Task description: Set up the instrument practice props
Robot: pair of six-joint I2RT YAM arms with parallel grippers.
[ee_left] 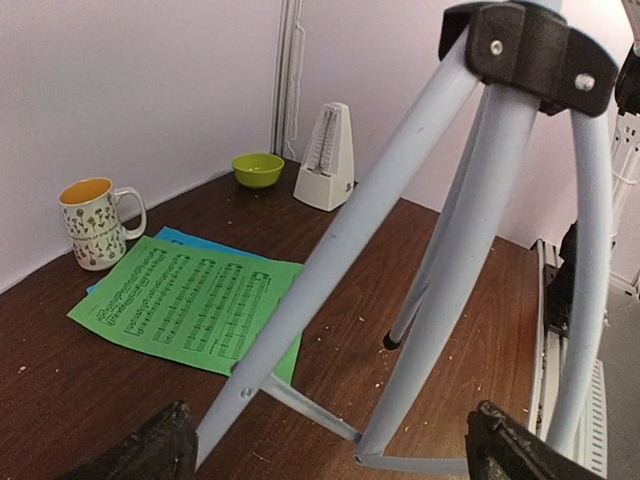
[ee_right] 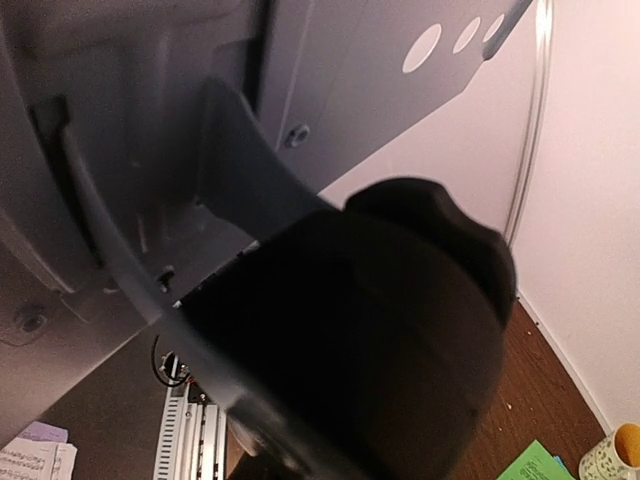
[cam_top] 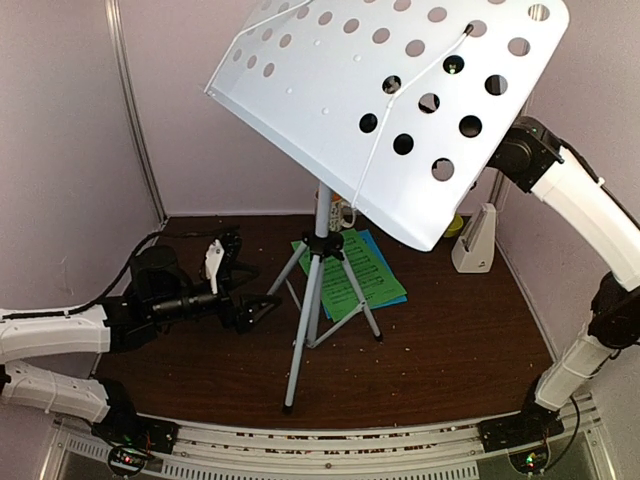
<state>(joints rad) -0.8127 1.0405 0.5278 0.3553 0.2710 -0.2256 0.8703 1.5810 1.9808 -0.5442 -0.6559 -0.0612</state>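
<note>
The pale grey perforated music stand (cam_top: 330,90) stands mid-table on its silver tripod (cam_top: 310,300), tray tilted. Green (cam_top: 365,275) and blue music sheets (cam_top: 378,243) lie flat behind the tripod. The white metronome (cam_top: 475,240) stands at the back right. My left gripper (cam_top: 262,305) is open, low beside the tripod's left leg. In the left wrist view the tripod legs (ee_left: 340,270) stand between its wide-apart fingers (ee_left: 150,450). My right arm (cam_top: 530,150) reaches up behind the tray's right edge and its gripper is hidden there. The right wrist view shows the tray's underside (ee_right: 380,90) and a black mass.
A patterned mug (ee_left: 95,222) stands by the sheets at the back, and a small green bowl (ee_left: 258,168) sits in the back corner next to the metronome (ee_left: 328,160). Pale walls close in the table on three sides. Crumbs speckle the brown tabletop (cam_top: 450,340).
</note>
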